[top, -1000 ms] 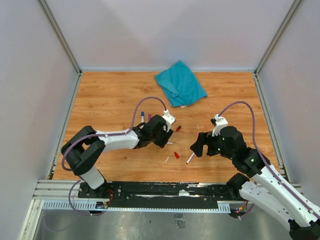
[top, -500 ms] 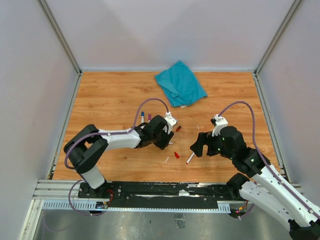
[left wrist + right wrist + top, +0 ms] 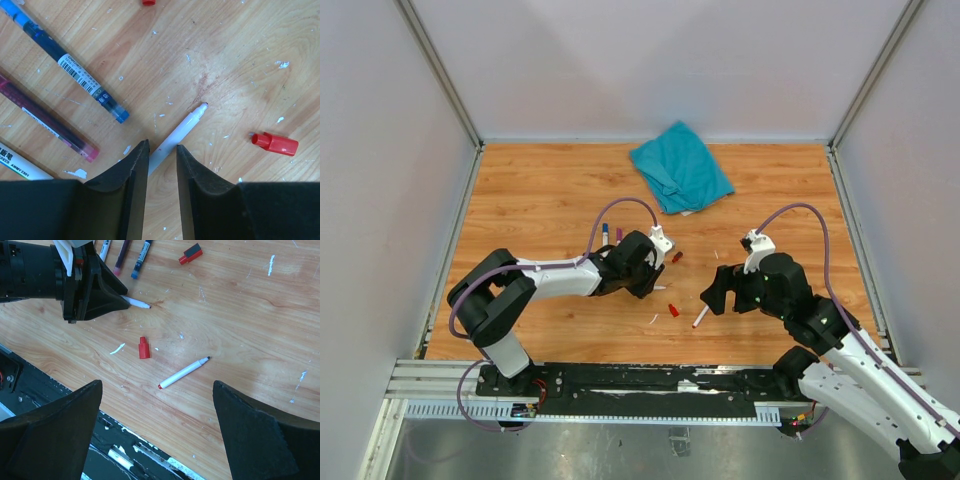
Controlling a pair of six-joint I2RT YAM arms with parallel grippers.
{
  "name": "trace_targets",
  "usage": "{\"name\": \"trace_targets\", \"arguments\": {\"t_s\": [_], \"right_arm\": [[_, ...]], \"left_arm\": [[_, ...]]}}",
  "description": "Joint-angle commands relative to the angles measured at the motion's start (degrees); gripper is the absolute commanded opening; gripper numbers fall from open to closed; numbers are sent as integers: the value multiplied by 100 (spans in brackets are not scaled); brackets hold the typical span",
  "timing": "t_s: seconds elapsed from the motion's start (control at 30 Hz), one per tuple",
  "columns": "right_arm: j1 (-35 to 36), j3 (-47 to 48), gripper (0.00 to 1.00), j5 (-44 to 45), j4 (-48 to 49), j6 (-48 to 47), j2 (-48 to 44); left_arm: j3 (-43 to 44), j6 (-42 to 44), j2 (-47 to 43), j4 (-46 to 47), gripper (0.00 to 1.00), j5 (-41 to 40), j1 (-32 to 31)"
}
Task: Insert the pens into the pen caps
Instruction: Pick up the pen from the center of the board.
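Jaws narrowed since a second ago: left gripper (image 3: pixel 161 146) straddles a white pen (image 3: pixel 186 122) lying flat on the table (image 3: pixel 240 60); whether it pinches yet, cannot tell. Red cap (image 3: pixel 275 143) lies near the tip. Right gripper (image 3: pixel 157 385) hangs wide, empty. Pickup looks imminent.

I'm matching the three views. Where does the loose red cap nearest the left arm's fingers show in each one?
Top external: red cap near centre, just below and right of the left fingers.
Left wrist: red cap at right, lying beside the white pen.
Right wrist: red cap left of centre.
Shared landmark: the left fingers, either side of the white pen.
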Motion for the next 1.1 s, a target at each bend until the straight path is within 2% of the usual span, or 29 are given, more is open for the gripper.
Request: {"name": "trace_targets", "arguments": {"t_s": [0.0,0.7,0.9,1.07], "right_arm": [[-104,-57,92,-58,39,-85,-87],[-98,-28,92,-144,77,-83,-99],[-103,-42,92,-169,121,-76,-72],[-99,-54,92,-168,171,-61,-46]], "left_arm": [[23,-69,-30,-239,33,124,-48],[-86,-454,-191,-1002,36,-761,-665],[-146,-519,-211,-1027,21,-852,-733],[-223,-578,-430,-904,5,-816,-745]]}}
